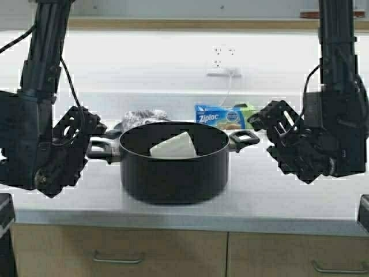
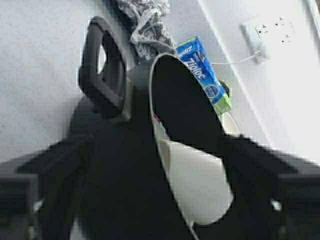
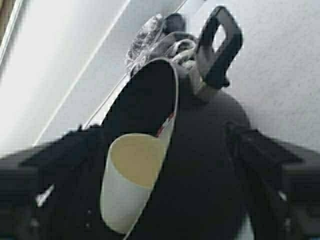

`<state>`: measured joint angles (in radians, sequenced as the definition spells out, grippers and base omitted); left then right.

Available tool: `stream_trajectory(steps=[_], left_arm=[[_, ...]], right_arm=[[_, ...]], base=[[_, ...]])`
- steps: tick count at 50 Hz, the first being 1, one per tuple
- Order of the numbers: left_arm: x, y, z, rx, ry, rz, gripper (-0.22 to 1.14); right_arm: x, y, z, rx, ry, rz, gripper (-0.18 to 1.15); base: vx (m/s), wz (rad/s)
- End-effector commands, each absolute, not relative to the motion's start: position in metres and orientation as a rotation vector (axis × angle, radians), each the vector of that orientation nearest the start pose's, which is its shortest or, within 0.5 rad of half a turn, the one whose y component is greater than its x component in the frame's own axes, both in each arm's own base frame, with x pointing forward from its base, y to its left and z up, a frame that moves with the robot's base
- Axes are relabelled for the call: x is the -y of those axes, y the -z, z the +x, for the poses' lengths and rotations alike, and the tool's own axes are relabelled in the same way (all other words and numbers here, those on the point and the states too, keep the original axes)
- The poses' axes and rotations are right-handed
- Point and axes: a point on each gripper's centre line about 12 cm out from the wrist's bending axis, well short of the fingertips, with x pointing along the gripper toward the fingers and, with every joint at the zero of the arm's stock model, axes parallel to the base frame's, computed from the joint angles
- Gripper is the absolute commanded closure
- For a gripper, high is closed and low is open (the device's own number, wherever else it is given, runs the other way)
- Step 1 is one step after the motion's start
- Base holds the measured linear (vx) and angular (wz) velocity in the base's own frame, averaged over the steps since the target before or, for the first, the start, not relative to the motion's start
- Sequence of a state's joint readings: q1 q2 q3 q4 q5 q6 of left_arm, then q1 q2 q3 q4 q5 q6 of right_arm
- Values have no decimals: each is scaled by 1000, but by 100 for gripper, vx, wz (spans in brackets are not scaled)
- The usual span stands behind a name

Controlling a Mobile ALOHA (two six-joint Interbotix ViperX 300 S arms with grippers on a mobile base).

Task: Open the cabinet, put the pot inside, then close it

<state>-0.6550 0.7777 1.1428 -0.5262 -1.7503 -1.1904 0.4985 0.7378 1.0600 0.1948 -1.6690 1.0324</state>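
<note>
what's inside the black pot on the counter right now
Inside the pot a white cup-like container lies tipped on its side, its open mouth showing in the right wrist view. The pot's floor beneath it is hidden by the wall.

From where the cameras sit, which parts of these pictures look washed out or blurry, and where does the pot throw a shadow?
High view: the back wall is washed out by bright light, and the pot casts a soft shadow on the counter beneath it. Left wrist view: the left tool's fingers are dark blurred shapes up close. Right wrist view: the right tool's fingers blur likewise, while the pot's handle reads sharper.
</note>
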Motion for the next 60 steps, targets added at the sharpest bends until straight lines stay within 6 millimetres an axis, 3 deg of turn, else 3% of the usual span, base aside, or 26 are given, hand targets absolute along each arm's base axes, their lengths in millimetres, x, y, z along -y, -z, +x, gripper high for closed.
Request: stream_trajectory(steps=[1,17,31,45,53,60], left_arm=[[110,-2,240,-168,65,-1024,-11],[113,37,278,-111,5,-1183,-11],[114,50,307,-55,-21,-1247,-11],[115,54,327,-46,-5,-1280,-11],[114,52,335,-40,14,-1293,-8],[110,55,337,-53,0,-1291,11]], right_arm=[[-124,-2,278,-232,-230,978,-7],[-124,33,336,-183,-272,1138,-7],[-120,56,376,-180,-345,1250,-7],[-126,61,400,-217,-418,1319,-7],[-126,63,402,-229,-414,1325,-6],[-122,67,401,-240,-393,1325,2]], base=[[12,-4],[5,-1],[0,0],[0,0],[0,0],[0,0]])
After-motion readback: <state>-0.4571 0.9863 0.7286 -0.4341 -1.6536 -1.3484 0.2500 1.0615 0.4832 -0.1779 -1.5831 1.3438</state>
